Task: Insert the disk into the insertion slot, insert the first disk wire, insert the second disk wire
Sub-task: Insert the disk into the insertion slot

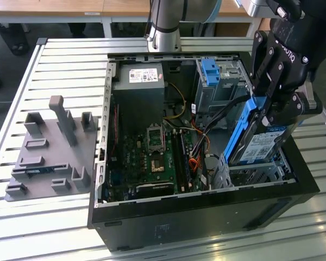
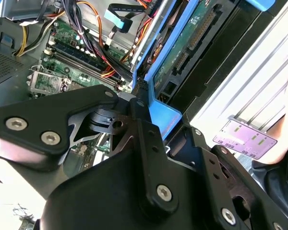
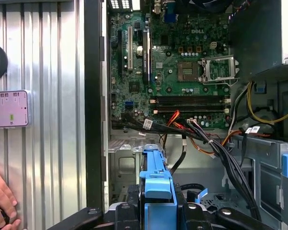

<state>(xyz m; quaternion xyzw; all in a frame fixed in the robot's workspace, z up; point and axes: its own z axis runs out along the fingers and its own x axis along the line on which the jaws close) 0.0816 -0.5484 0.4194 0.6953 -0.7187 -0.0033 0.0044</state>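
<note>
Claw clamped on the disk by its blue carrier, holding it steeply tilted in the exterior view, upper end toward 1 o'clock. Its lower end sits at the mouth of the insertion slot, at 4 o'clock in the open case. I judge the first step is in hand. Seating calls for levelling the disk with the bay before pushing.

The disk — blue-framed, steeply tilted — leans over the insertion slot.
</note>
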